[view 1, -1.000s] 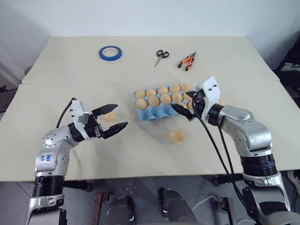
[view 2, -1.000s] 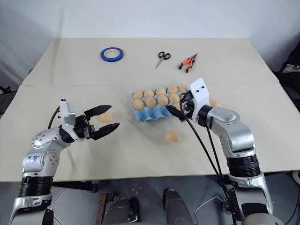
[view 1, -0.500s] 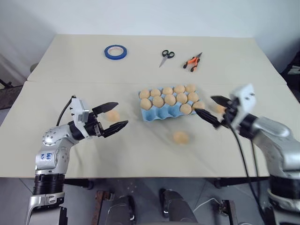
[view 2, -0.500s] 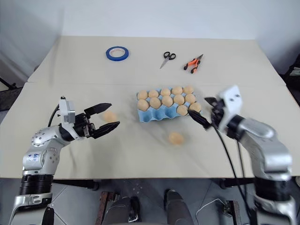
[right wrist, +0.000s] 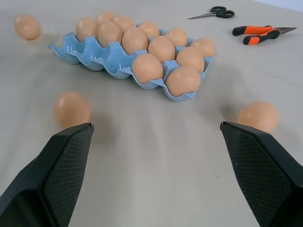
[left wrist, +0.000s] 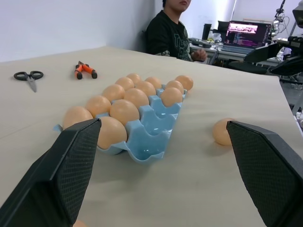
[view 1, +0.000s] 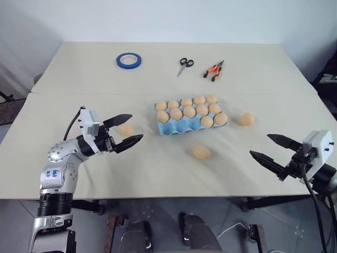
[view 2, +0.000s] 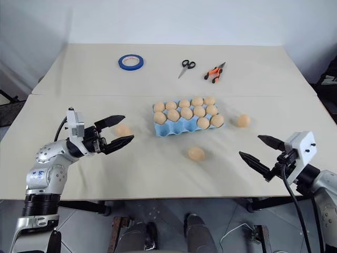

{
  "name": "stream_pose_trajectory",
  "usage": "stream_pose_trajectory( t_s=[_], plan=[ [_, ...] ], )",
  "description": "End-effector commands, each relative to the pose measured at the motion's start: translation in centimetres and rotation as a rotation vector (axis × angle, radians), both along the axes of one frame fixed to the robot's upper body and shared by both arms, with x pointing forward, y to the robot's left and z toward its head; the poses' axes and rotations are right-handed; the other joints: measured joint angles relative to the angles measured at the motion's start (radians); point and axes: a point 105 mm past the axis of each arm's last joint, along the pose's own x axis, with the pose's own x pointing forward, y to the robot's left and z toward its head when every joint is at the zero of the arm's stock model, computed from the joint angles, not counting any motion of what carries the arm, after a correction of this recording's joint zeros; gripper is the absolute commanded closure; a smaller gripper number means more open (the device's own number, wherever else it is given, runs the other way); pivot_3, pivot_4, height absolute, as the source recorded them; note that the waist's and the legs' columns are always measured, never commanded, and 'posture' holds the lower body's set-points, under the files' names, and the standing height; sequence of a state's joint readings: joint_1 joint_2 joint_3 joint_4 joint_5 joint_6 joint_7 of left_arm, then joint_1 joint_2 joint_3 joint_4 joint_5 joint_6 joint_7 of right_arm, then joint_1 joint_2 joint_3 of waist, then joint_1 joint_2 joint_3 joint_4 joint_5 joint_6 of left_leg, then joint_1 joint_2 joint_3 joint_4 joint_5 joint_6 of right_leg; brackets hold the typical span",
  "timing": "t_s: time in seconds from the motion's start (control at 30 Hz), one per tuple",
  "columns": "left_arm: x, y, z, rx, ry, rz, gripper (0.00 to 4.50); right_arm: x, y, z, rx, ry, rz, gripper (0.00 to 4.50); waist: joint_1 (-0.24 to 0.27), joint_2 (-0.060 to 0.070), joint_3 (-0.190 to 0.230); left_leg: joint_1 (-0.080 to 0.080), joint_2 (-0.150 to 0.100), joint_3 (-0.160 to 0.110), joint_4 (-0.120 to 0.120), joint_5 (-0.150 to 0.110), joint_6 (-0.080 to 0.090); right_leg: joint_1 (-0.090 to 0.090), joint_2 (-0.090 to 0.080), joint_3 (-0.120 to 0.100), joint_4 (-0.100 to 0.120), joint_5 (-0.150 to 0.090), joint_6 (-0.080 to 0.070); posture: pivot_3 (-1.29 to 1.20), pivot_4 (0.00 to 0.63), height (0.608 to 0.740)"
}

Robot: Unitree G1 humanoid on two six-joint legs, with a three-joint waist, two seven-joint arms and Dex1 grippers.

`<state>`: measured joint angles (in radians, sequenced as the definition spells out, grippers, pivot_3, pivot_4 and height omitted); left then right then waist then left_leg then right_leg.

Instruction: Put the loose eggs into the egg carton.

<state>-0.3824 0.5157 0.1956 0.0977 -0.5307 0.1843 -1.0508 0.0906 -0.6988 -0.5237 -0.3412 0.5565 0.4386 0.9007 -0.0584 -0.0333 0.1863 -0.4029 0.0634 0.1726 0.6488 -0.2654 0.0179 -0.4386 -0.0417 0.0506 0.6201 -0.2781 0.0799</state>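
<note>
Left eye view: the left gripper [view 1: 126,129] hovers over the table [view 1: 68,68] with its jaws wide apart and nothing between them. One loose egg [view 1: 125,128] lies just behind the gap, so this arm is clearly the nearest to it. The right gripper [view 1: 275,151] is also spread open and empty. Two more loose eggs lie ahead of it: the right egg [view 1: 246,119] beyond its upper finger, and the front egg [view 1: 201,153] further off toward the left arm.

Right eye view: the egg carton [view 2: 188,116] sits between the two arms, with empty cups in its near row on the left side.

Left wrist view: the open jaws frame the carton, and the front egg lies near the one finger [left wrist: 265,175].

Right wrist view: both eggs sit just beyond the fingertips [right wrist: 71,156], one on each side. Their long axis cannot be told. The likely next move is to close on an egg.
</note>
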Motion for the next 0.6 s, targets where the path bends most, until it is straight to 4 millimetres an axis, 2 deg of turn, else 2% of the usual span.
stream_pose_trajectory(
  t_s=[0.03,0.13,0.3,0.5,0.6],
  plan=[
    [0.0,-0.1,0.7,-0.006,-0.036,-0.009,0.0,1.5,-1.2,0.9,-0.01,-0.079,-0.108,0.01,-0.001,0.0,0.0,0.0,0.0,0.0,0.0,0.0,0.0,0.0,0.0,0.0,0.0,0.0,0.0,0.0,0.15,0.74],
    [0.0,-0.2,0.7,-0.008,-0.039,-0.011,0.0,2.9,-1.4,1.0,-0.006,-0.109,-0.159,0.01,-0.001,0.0,0.0,0.0,0.0,0.001,0.0,0.0,0.0,0.0,-0.001,0.001,0.0,0.0,0.0,0.0,0.15,0.74],
    [-0.1,-0.2,0.8,-0.01,-0.043,-0.006,0.0,6.6,-2.9,0.9,0.022,-0.139,-0.344,0.01,-0.001,0.0,0.0,-0.001,0.0,0.0,-0.001,0.0,0.0,-0.002,-0.001,0.001,0.0,0.0,0.0,0.0,0.15,0.74],
    [-0.1,-0.3,0.8,-0.01,-0.047,-0.006,0.0,11.2,-2.7,-0.3,0.082,-0.091,-0.455,0.01,-0.005,0.0,0.0,-0.002,0.0,0.001,-0.001,0.001,-0.001,-0.003,0.0,0.001,0.001,0.0,0.0,0.0,0.15,0.74],
    [-0.1,-0.4,0.9,-0.011,-0.048,-0.005,0.0,12.6,-2.2,-0.5,0.105,-0.082,-0.46,0.01,-0.005,0.0,0.0,-0.002,0.0,0.001,-0.001,0.001,-0.001,-0.004,0.0,0.001,0.001,0.001,0.002,0.0,0.15,0.74]
  ],
)
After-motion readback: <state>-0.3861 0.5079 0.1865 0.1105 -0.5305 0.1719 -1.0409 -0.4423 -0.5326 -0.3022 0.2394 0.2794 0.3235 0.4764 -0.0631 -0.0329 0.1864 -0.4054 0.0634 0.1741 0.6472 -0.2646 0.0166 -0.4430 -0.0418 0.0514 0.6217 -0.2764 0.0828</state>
